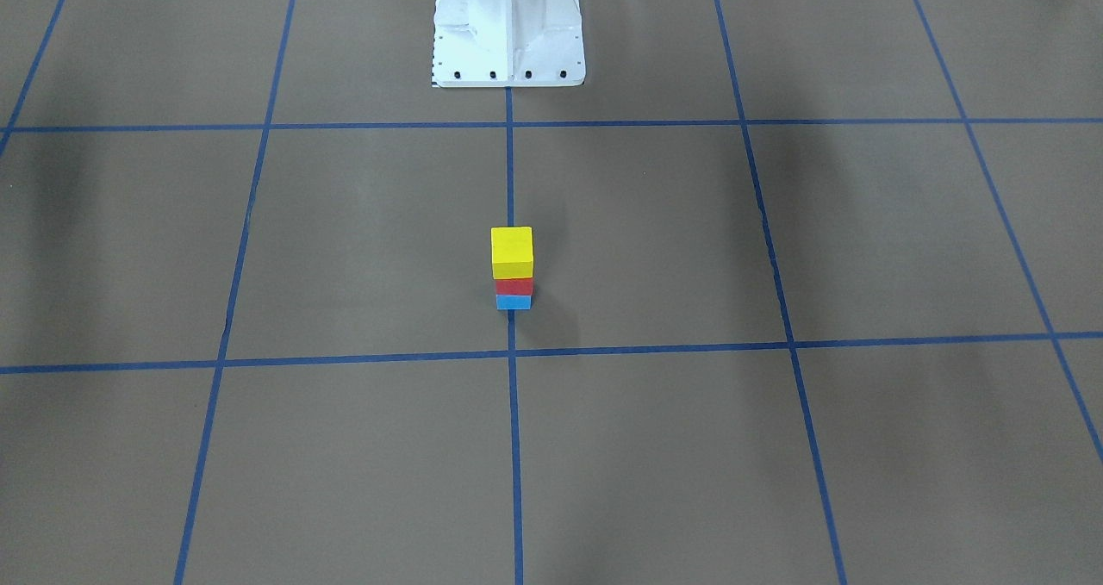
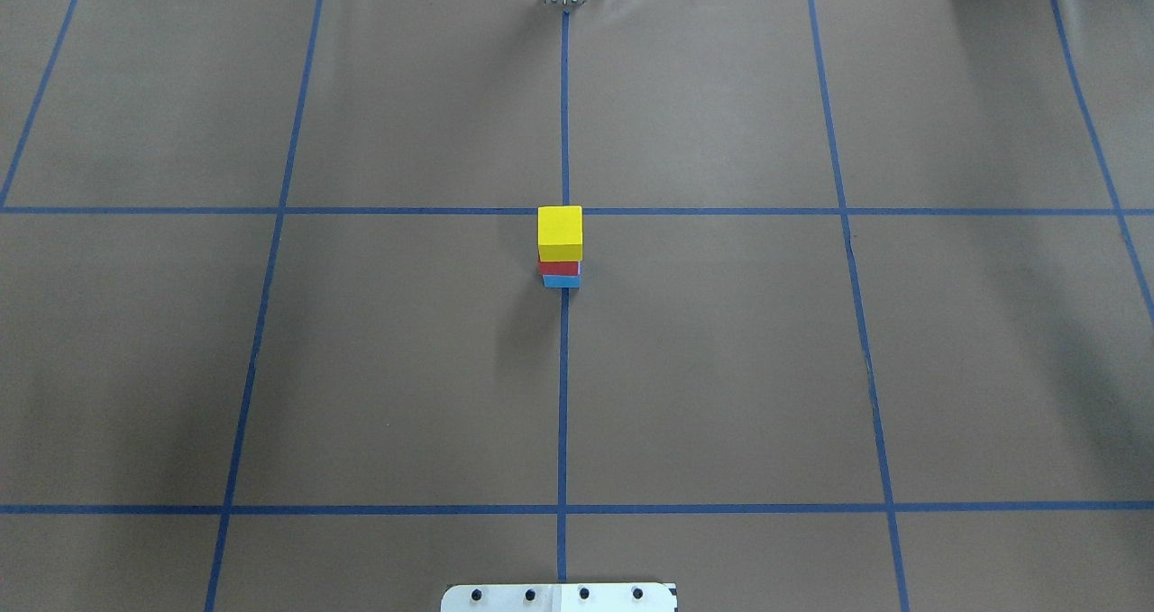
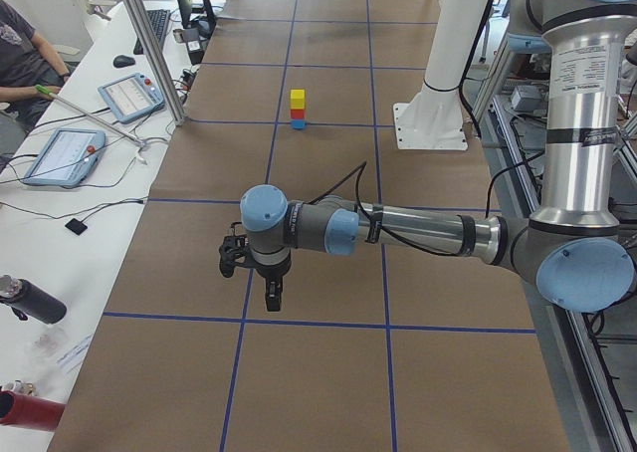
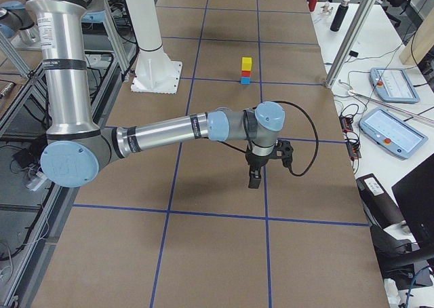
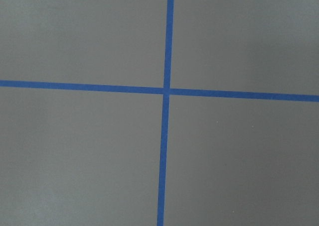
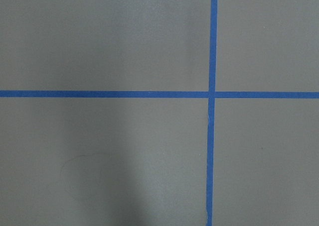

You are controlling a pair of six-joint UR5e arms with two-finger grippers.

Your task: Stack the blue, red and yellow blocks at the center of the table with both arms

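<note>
Nearest the camera at the left end, the black two-finger left end effector (image 3: 274,295) hangs pointing straight down above the wide matte brown counter (image 3: 328,372), close to one of the thin blue tape lines (image 3: 247,303) and well apart from the blocks. Honestly can't tell from here whether its fingers are apart or together, and its wrist cam only gets bare counter and a tape cross.

Same deal from the other end: the black right end effector (image 4: 255,179) points down above the counter, well clear of the blocks, and I can't tell if it's parted or closed.

Further along, mid-counter, the three small matte cubes are stacked right on the centre tape line. The sky blue cube (image 1: 514,302) sits on the counter, the red cube (image 1: 514,287) is on that, and the bright yellow cube (image 1: 512,252) is on top. The stack is upright and roughly lined up, with nothing touching it.

Beyond the stack on the same line is the white metal pedestal base (image 1: 508,42).
</note>
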